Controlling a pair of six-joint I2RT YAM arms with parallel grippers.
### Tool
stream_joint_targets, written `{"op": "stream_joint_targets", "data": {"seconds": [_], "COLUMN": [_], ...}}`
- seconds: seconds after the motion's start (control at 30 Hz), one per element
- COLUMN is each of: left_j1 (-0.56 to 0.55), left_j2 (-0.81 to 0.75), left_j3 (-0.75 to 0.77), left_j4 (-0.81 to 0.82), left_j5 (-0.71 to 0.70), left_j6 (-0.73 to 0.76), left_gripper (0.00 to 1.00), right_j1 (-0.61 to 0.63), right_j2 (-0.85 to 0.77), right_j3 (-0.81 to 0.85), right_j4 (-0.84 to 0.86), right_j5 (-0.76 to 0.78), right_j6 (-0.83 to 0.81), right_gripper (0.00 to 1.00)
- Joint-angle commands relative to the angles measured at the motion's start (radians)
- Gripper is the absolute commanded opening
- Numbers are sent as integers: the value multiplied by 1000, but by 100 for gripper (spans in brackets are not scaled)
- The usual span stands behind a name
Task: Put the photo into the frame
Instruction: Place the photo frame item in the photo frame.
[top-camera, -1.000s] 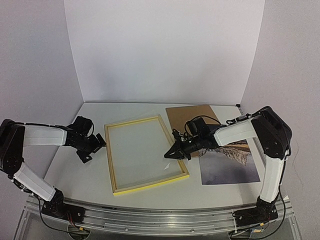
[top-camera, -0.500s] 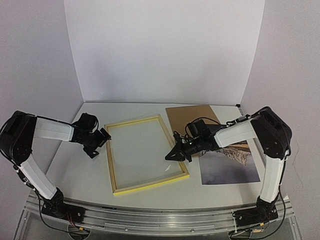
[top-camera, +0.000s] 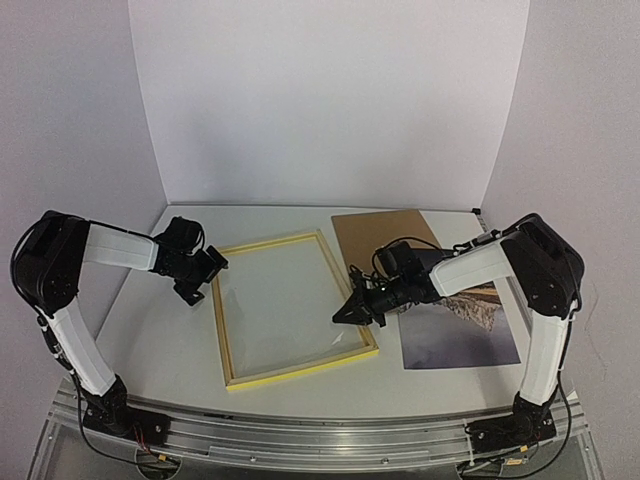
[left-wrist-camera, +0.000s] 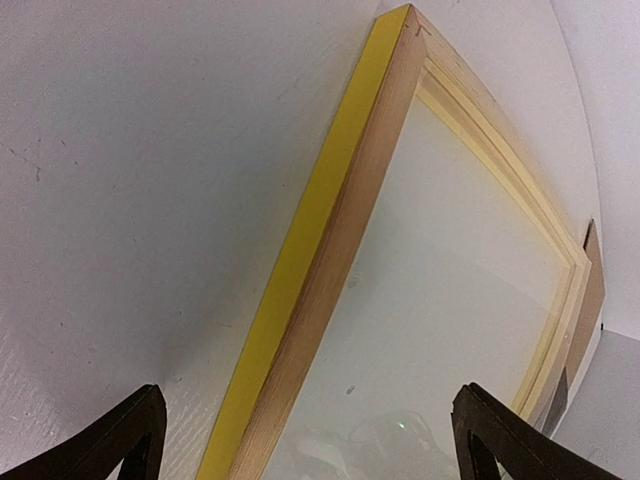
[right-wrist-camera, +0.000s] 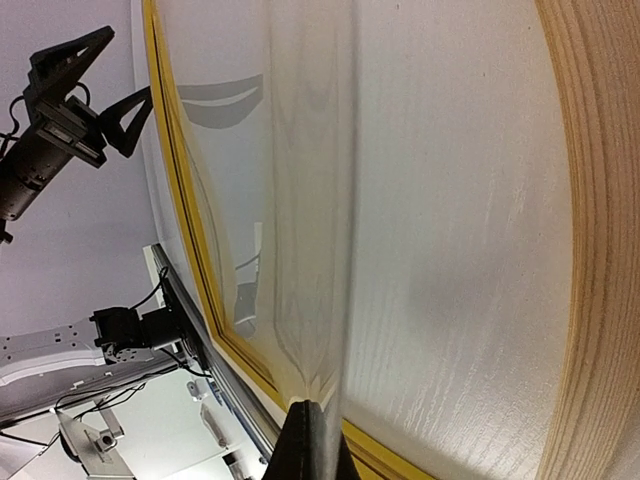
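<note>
While tracking the left gripper (top-camera: 207, 272), note jaws spread to the full with nothing between them, poised low over the table (top-camera: 150, 340). Right in front of it is the left rail of the frame (top-camera: 222, 335), lined up with the gap between the fingers.

Over to the right gripper (top-camera: 342, 314): pinched completely shut, tips down just inside the frame's right rail, low over the clear pane. From the wrist view, a translucent fold running up from those closed tips. Possibly a sliver of pane nipped there, impossible to say for sure.

Now the photo (top-camera: 455, 340): flat on the table, picture side up, behind the right gripper and partly under its forearm. Well apart from the left gripper, and not yet in the frame. Beyond that forearm, a brown backing board (top-camera: 375, 228).

Handling call: probably feather-light, thin and floppy, easy to crease. Likely smooth enough to skate on the tabletop, with no lip for a pinch from above. Best bet is a bare corner or edge on the side nearest the right fingertips. Tease up, grip lightly, carry low and level. Expect sag from a one-corner hold, so consider a second hold from the left.
</note>
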Motion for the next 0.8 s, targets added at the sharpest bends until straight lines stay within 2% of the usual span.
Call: {"op": "stream_joint_targets", "data": {"seconds": [0.0, 0.3, 0.77], "left_j1": [11, 14, 14], "left_j2": [54, 130, 187], "left_j3": [71, 124, 136], "left_j4": [23, 17, 32], "left_j5": [13, 51, 117], "left_j6": [20, 37, 57], "left_gripper": [100, 99, 100], "right_j1": [-3, -9, -8], "right_j2": [-22, -29, 43], "right_j3": [17, 48, 97], "right_j4": [14, 15, 64], "right_j5": [-96, -166, -174], "right_j6": [12, 113, 50], "right_gripper": [0, 0, 0]}}
